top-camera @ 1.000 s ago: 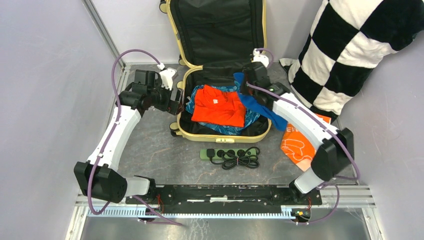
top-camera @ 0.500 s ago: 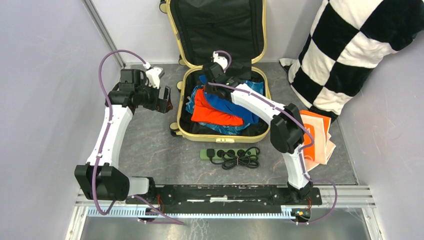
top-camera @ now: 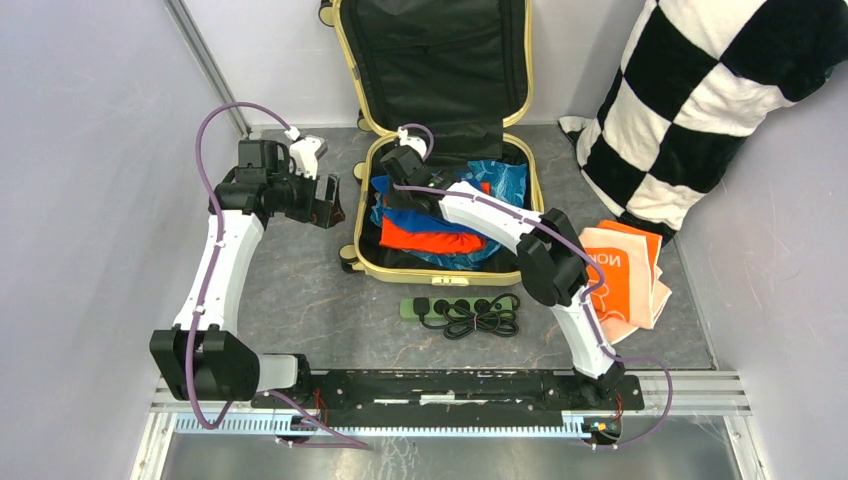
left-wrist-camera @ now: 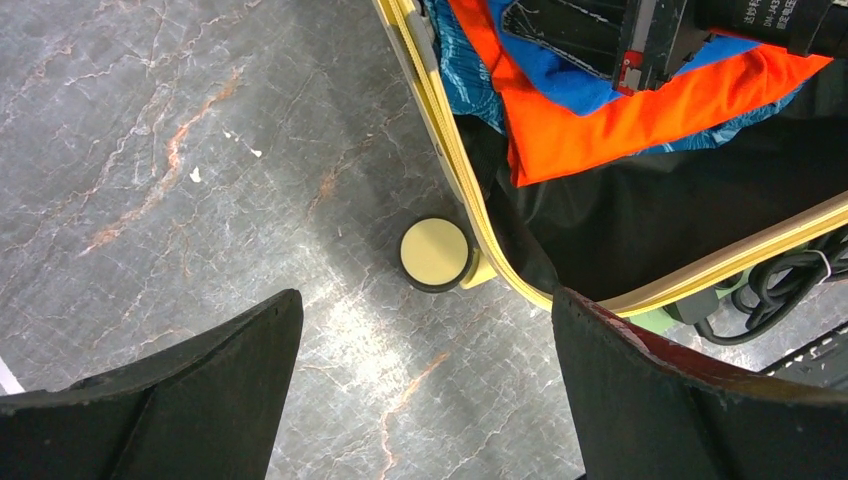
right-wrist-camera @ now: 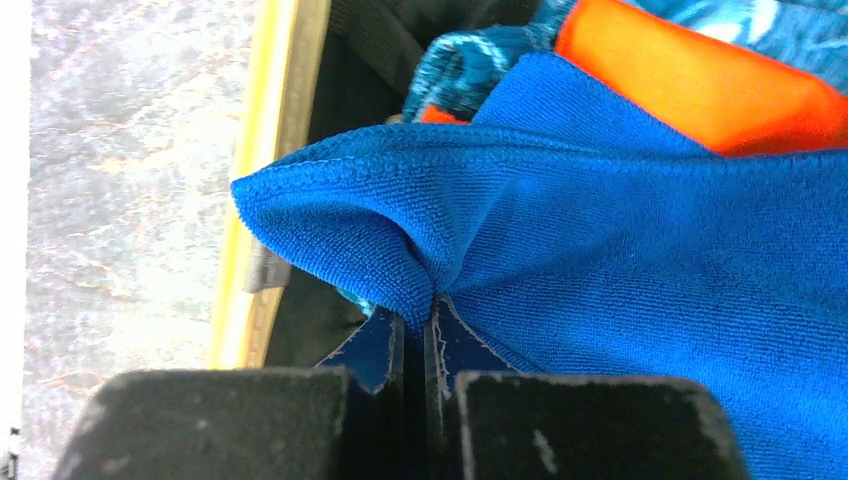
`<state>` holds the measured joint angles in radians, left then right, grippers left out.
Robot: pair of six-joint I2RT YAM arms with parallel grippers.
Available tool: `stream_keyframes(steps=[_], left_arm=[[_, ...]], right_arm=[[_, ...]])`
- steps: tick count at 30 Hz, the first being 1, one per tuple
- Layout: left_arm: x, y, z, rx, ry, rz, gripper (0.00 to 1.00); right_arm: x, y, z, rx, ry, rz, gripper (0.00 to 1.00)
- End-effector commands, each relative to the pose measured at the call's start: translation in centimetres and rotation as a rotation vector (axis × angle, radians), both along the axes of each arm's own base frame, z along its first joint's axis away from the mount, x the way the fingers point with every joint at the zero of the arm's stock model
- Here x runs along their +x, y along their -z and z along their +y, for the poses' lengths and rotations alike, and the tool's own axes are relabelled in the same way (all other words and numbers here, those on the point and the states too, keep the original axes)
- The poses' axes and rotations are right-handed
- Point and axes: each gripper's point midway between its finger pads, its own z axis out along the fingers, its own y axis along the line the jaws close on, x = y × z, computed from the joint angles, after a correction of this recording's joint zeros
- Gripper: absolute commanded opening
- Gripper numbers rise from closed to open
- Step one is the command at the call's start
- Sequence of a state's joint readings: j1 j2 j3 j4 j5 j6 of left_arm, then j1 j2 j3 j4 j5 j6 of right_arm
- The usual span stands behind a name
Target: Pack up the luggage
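Swung leftward since a moment ago, the right gripper (top-camera: 398, 172) now hangs over the open luggage (top-camera: 450, 274) at the far mid-table. Left wrist: left gripper (left-wrist-camera: 425, 300) gapes empty beside a wheel (left-wrist-camera: 436, 254). Right wrist: jaws pinched on blue cloth (right-wrist-camera: 620, 250) — the shell looks rigid, light; grip its rim.

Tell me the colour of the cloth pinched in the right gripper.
Blue; the cloth shows best in the right wrist view, pinched by the right gripper.

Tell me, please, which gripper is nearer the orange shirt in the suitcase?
Right. The right gripper, shut on the blue cloth, is over the orange shirt inside the luggage; the left gripper hangs open outside its left wall.
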<state>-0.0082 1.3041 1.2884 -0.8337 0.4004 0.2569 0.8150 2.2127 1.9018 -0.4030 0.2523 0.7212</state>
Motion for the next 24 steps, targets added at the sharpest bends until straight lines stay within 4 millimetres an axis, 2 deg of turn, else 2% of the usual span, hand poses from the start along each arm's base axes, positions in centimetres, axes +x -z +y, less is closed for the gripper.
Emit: stream_keyframes(steps=[1,2,3,6,7,11,15,17,20,24], left_arm=[[-0.2,-0.6,-0.2,0.005,0.049,-0.035,1.0],[-0.2,-0.6,-0.2,0.005,0.049,-0.037,1.0],[-0.2,-0.7,-0.2,0.005,0.047,-0.038,1.0],[-0.4,-0.8,-0.2,0.01,0.049,-0.046,1.0],[-0.4,-0.8,-0.2,0.01,0.051,-0.048,1.0],[-0.6,-0.9,-0.2,0.011,0.06,-0.046,1.0],[-0.6,-1.2,-0.6,-0.004,0.074,-0.052,1.0],[-0.5,-1.4,-0.9,-0.018,0.08,-0.051,1.0],[-0.1,-1.7,-1.6,-0.052,0.097,-0.048,1.0],[0.5,-2.3,-3.5,-0.077,0.13,-0.051,1.0]], right_arm=[[0.6,-3.6,4.0,0.153,-0.056,-0.047,0.0],[0.5,-3.2,4.2,0.15,-0.063,-0.035,0.12],[0.6,-3.0,4.2,0.143,-0.069,-0.024,0.33],[0.7,-2.4,2.9,0.1,-0.081,-0.003,0.7],[0.7,-2.9,2.2,0.096,-0.088,-0.009,0.81],[0.6,-6.0,-1.0,0.086,-0.106,-0.075,0.92],[0.0,-8.3,-4.0,0.121,-0.128,-0.108,0.92],[-0.3,-8.0,-5.3,0.143,-0.127,-0.102,0.89],[-0.3,-5.5,-7.2,0.153,-0.11,-0.048,0.85],[-1.1,-1.5,-7.3,0.216,-0.15,0.051,0.86]])
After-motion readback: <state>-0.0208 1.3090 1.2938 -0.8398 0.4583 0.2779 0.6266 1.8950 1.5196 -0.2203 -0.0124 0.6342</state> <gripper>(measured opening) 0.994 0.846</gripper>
